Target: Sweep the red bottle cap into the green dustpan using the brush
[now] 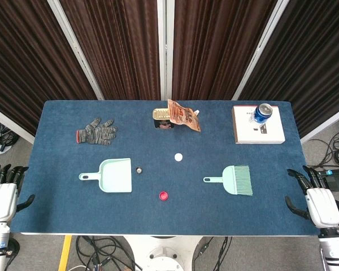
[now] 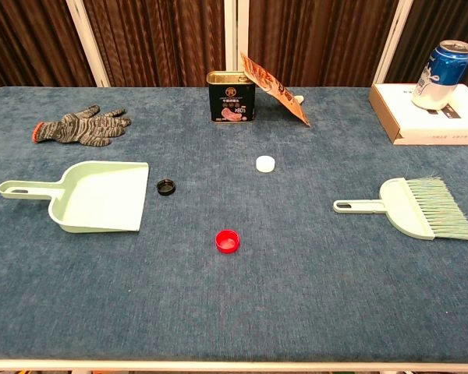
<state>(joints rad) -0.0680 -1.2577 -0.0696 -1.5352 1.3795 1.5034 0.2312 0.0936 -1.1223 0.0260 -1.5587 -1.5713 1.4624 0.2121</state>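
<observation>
A small round red plastic bottle cap point(image 1: 164, 196) lies flat on the dark blue cloth-covered table point(image 1: 62, 214) near the front edge, roughly midway between the two tools and apart from both. To its left lies the pale green plastic dustpan point(image 1: 116, 175), flat on the cloth with its handle pointing left and its open mouth facing right toward the middle of the table. A small black bottle cap point(image 2: 166, 187) sits just beside that open mouth. To the right of the red cap lies the pale green hand brush point(image 1: 237, 180), its handle pointing left and its bristles fanned to the right. A white bottle cap point(image 1: 178, 157) lies further back, near the table's centre. Along the far edge, a grey knitted work glove with a red cuff point(image 1: 96, 131) lies at the left, a dark tin of luncheon meat point(image 2: 232, 97) stands in the middle with an orange foil snack packet point(image 2: 274, 88) leaning against it, and a blue drink can point(image 2: 441, 75) stands upright on a flat white box point(image 2: 452, 125) at the right. The robot's left hand point(image 1: 3, 195) hangs off the table's left front corner, fingers apart and holding nothing. The right hand point(image 1: 316, 197) hangs off the right front corner, likewise spread and empty, well apart from the brush.
</observation>
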